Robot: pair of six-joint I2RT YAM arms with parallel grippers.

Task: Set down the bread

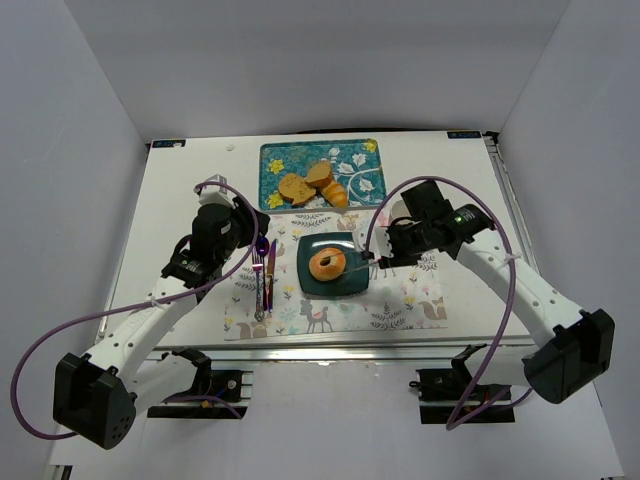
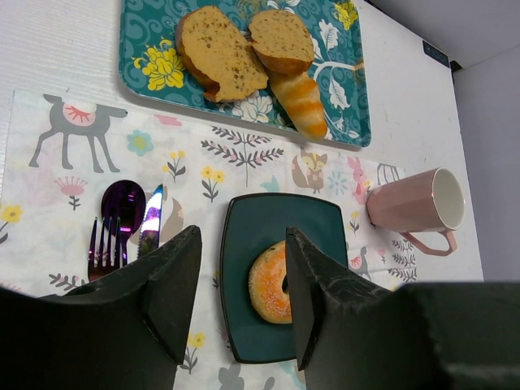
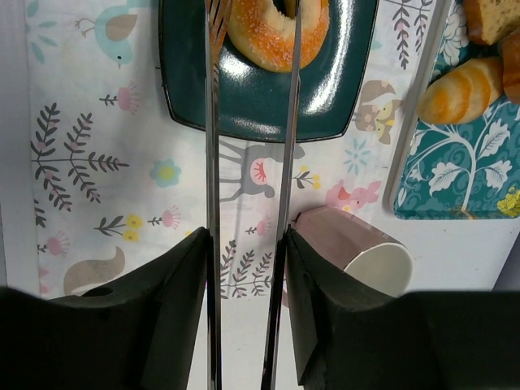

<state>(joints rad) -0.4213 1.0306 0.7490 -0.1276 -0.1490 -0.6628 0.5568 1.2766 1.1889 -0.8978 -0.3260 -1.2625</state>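
Observation:
A sugared bagel (image 1: 327, 264) (image 2: 272, 282) (image 3: 268, 36) lies on the dark teal square plate (image 1: 310, 285) (image 2: 252, 236) (image 3: 268, 101) on the placemat. My right gripper (image 1: 385, 259) (image 3: 246, 244) holds metal tongs (image 3: 211, 162), whose two arms reach forward, spread apart, over the bagel. Their tips run off the top of the right wrist view. My left gripper (image 1: 246, 223) (image 2: 242, 236) hangs open and holds nothing, just left of the plate and above the mat.
A patterned teal tray (image 1: 275, 160) (image 2: 146, 32) at the back holds bread slices (image 1: 297, 187) (image 2: 219, 53) and a striped roll (image 2: 301, 101). A pink mug (image 2: 414, 203) (image 3: 357, 244) stands upright right of the plate. Cutlery (image 1: 263, 275) (image 2: 122, 199) lies to the left.

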